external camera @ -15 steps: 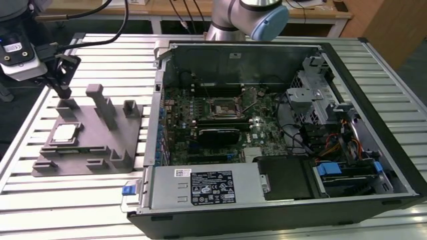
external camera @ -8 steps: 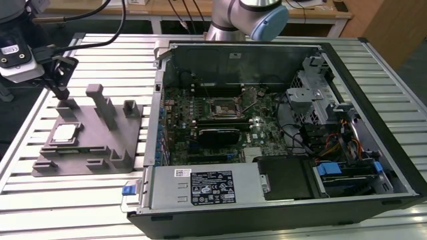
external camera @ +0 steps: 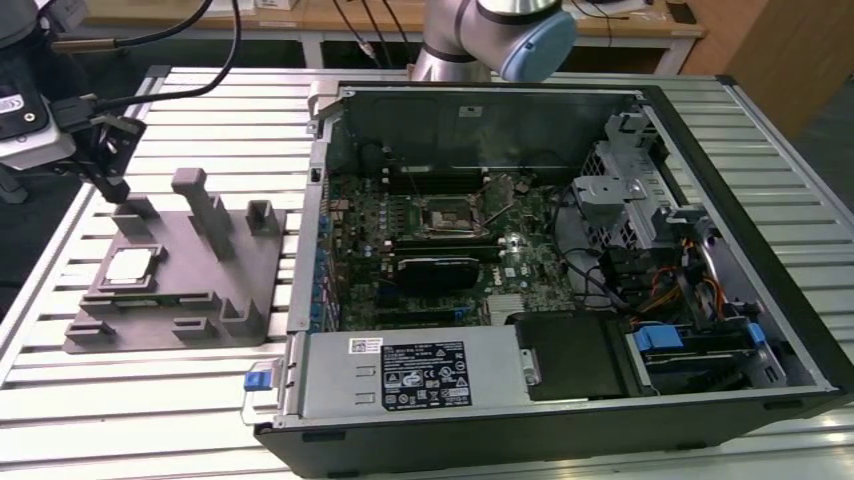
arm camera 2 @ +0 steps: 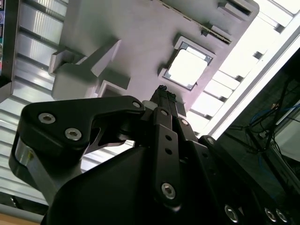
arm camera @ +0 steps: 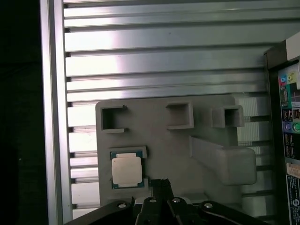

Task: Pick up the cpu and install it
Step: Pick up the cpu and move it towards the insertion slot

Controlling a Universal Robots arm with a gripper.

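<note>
Black hand (arm camera 2: 165,93), fingertips (arm camera 2: 159,100) together, near flat silver cpu (arm camera 2: 187,69), grey fixture (arm camera 2: 136,33)

Slatted alu table (external camera: 134,400), wooden bench (external camera: 641,27) behind it, dark floor (external camera: 16,285) beside.

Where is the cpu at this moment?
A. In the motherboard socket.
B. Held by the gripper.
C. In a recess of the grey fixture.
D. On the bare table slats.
C: the cpu lies flat in a recess of the grey fixture, and the gripper is near it but holds nothing.
</note>
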